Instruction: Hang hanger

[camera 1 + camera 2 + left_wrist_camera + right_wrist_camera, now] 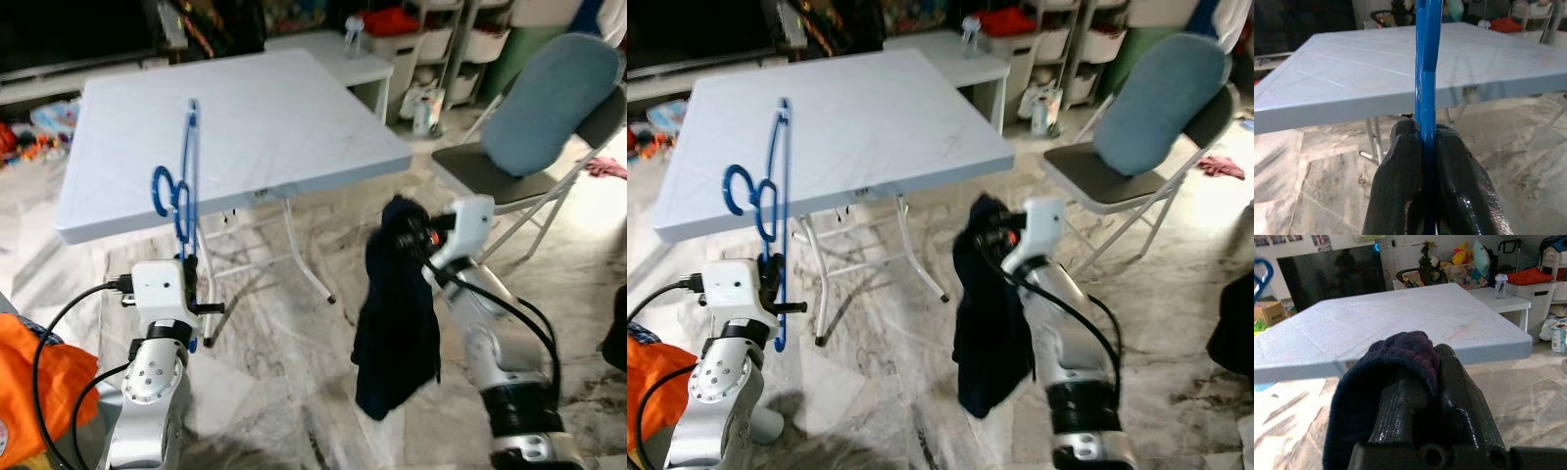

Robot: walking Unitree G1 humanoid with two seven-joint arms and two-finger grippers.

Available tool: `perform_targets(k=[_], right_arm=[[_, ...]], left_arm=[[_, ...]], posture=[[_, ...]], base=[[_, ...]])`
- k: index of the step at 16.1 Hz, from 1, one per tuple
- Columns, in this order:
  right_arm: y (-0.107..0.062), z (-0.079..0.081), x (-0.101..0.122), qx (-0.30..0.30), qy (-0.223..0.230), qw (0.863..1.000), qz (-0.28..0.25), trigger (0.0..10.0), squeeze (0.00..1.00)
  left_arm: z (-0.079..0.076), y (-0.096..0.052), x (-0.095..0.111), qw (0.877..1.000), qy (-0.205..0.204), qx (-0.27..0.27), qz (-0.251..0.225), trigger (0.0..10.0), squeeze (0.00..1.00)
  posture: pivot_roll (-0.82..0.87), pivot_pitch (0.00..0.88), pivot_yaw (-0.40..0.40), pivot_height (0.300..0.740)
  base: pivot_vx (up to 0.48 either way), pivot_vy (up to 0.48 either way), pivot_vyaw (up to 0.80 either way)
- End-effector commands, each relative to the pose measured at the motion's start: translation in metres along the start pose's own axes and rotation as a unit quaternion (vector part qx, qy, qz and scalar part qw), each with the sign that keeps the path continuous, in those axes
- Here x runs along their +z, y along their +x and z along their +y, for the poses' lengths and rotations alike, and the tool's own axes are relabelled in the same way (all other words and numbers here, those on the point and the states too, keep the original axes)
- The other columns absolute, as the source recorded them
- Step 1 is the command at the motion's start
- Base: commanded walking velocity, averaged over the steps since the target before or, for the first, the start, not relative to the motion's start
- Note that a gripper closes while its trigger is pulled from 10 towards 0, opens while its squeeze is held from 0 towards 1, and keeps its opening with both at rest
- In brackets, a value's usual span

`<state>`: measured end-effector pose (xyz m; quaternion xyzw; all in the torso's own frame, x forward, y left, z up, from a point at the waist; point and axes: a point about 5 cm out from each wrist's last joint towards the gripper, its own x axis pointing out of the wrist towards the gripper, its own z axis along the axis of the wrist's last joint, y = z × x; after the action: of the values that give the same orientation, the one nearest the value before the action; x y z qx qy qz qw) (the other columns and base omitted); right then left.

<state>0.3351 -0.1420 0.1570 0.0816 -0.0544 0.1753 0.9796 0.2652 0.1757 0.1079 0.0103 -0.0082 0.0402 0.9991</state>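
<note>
1. Left end effector [189,266] clamped tight on the blue hanger [184,186], held upright just in front of the near edge of the table [294,108], hook toward the left.
2. Right end effector [404,238] closed on a dark garment [397,313], hanging limp over the floor right of the table's near corner.
3. Hanger: probably thin, light, stiff plastic, likely slick; best gripped low on the frame, as now.
4. Garment: soft, floppy, likely to slide; best taken near the collar.
</note>
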Motion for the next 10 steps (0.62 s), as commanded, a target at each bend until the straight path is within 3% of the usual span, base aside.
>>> perform_targets(k=[1,7,10], right_arm=[[0.002,0.000,0.010,-0.005,-0.006,1.000,-0.022,10.0,0.00],[0.001,0.015,0.007,0.015,-0.010,1.000,-0.011,10.0,0.00],[0.002,0.019,0.006,0.022,-0.011,1.000,-0.009,10.0,0.00]], left_arm=[[-0.008,0.002,0.003,1.000,-0.004,-0.010,-0.003,10.0,0.00],[-0.018,0.005,0.005,1.000,-0.020,-0.019,-0.005,10.0,0.00],[-0.020,0.007,0.006,0.999,-0.024,-0.023,-0.004,10.0,0.00]], posture=[[-0.07,0.000,0.009,0.740],[-0.08,0.000,-0.003,0.740],[-0.08,0.000,-0.002,0.740]], base=[[0.330,0.000,0.45],[0.328,0.000,0.58],[0.318,0.354,0.00]])
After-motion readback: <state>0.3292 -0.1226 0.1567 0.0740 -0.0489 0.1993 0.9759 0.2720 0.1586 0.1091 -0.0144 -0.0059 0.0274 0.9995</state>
